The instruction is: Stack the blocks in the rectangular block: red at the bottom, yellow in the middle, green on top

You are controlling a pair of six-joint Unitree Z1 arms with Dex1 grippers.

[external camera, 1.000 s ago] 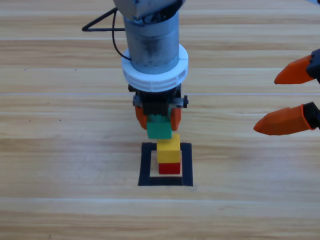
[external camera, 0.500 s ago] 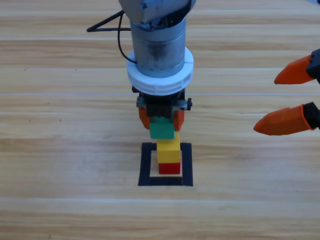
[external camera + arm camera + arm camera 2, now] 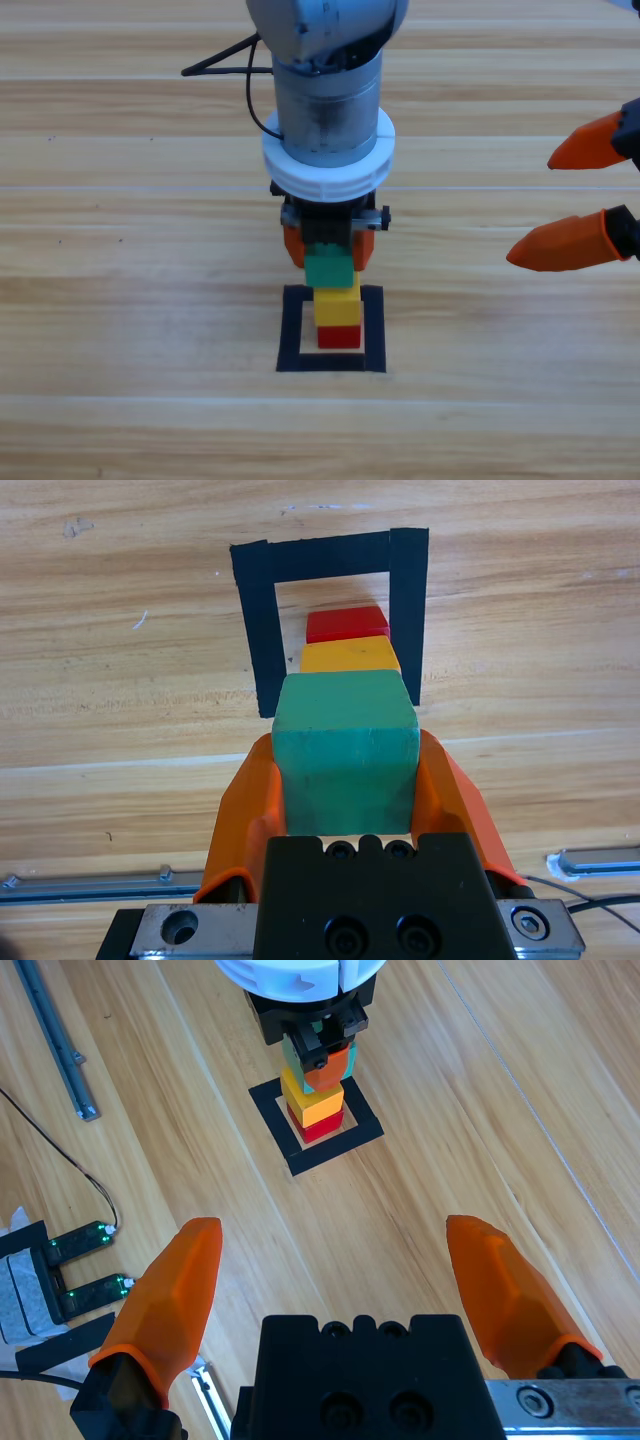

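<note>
The green cube (image 3: pixel 329 270) is clamped between the two orange jaws of the left gripper (image 3: pixel 329 246); it sits over the yellow cube (image 3: pixel 339 305), and I cannot tell if the two already touch; the yellow cube rests on the red cube (image 3: pixel 340 336), and this pair stands inside the black tape square (image 3: pixel 293 335), toward its right side; in the left wrist view the green cube (image 3: pixel 346 750) fills the space between the jaws of the left gripper (image 3: pixel 347 780), with the yellow cube (image 3: pixel 349 656) and the red cube (image 3: pixel 347 624) showing beyond it inside the tape square (image 3: pixel 254 630).

The tabletop (image 3: pixel 120 300) is of light wooden planks with visible grain; a black cable (image 3: pixel 225 62) loops beside the left arm near the top edge; in the right wrist view a metal rail (image 3: pixel 55 1040) lies on the wood, and small black devices with green lights (image 3: pixel 80 1245) sit at the left edge.

Against one second ago, the left gripper and the green cube have shifted to the right, so the green cube now lines up almost directly over the yellow one; the stack and the right gripper have not moved.

The right gripper (image 3: pixel 580 200) waits at the right edge, well apart from the stack, with its jaws spread wide and nothing between them; its own view shows the same (image 3: pixel 345 1280).
</note>
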